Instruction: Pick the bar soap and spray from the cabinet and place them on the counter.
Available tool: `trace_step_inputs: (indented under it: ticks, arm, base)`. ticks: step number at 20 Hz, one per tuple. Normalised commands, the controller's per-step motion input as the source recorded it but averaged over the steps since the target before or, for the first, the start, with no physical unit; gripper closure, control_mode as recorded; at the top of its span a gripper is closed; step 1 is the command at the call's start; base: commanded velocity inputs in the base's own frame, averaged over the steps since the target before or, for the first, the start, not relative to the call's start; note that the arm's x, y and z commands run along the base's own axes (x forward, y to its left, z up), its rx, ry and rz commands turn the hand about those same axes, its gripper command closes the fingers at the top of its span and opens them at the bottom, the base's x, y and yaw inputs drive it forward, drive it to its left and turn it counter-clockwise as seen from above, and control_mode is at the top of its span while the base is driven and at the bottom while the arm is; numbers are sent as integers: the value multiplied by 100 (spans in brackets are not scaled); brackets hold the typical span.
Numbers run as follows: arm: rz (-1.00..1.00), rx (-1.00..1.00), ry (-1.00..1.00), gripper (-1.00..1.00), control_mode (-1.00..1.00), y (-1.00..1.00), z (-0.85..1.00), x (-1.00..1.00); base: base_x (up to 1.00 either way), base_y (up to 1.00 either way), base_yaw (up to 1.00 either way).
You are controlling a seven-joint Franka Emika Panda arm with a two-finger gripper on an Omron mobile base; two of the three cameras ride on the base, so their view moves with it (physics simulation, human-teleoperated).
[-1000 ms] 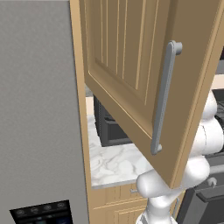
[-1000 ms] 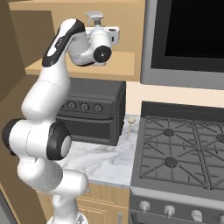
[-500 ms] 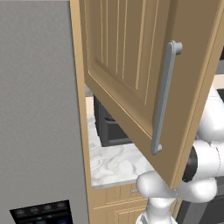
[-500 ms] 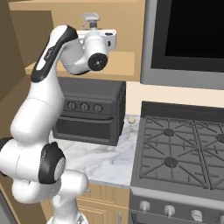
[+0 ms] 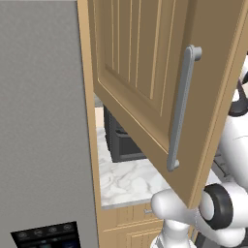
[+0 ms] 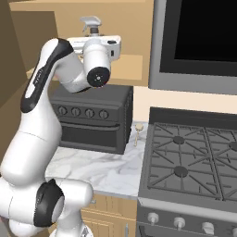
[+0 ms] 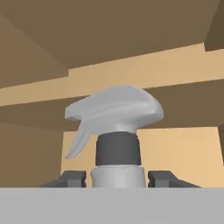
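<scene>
Wooden shelves of the cabinet (image 5: 145, 72) lay before the hand, tan and smooth. The gripper (image 7: 117, 178) was closed, its two dark fingertips (image 7: 72, 178) on either side of the spray (image 7: 116, 127), just beside its white neck; they held it. The spray had a pale grey rounded head, a curved trigger and a dark collar. Compared with half a second before, the arm had bent lower and the hand had moved together with the spray. Below, the white marble desk (image 6: 99, 169) with grey veins carried a dark toaster oven (image 6: 92, 118), beside the black stove (image 6: 190, 162). The grooved cabinet door hung open with its grey bar handle (image 5: 181, 106).
</scene>
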Motion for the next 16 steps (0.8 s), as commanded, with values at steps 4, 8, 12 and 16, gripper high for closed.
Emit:
trace_step_inputs:
  ticks: [4,8,12,16]
  arm:
    - [1,0,0,100,-100,-18,0,-76]
    - [0,0,0,100,-100,-7,0,-74]
    - [0,0,0,100,-100,-5,0,-81]
    - [0,0,0,100,-100,-1,0,-90]
  base:
    - [0,0,0]
    - [0,0,0]
    - [0,0,0]
    - [0,0,0]
